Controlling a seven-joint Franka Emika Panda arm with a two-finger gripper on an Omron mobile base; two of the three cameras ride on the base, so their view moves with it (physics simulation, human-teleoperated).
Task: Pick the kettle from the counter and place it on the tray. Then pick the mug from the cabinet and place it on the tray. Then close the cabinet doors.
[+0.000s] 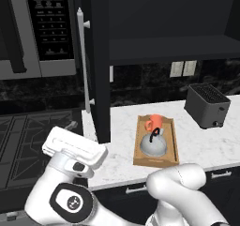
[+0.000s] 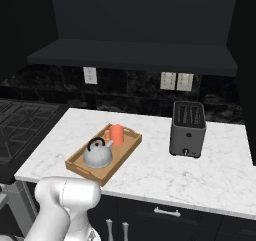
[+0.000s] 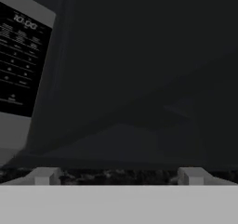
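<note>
With jaws released and empty, the tall dark navy-black cabinet door stands open; a careless swing could strike the light-brown wooden tray.

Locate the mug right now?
The mug stands on the tray at its far end, just behind the kettle, left of the toaster.
</note>
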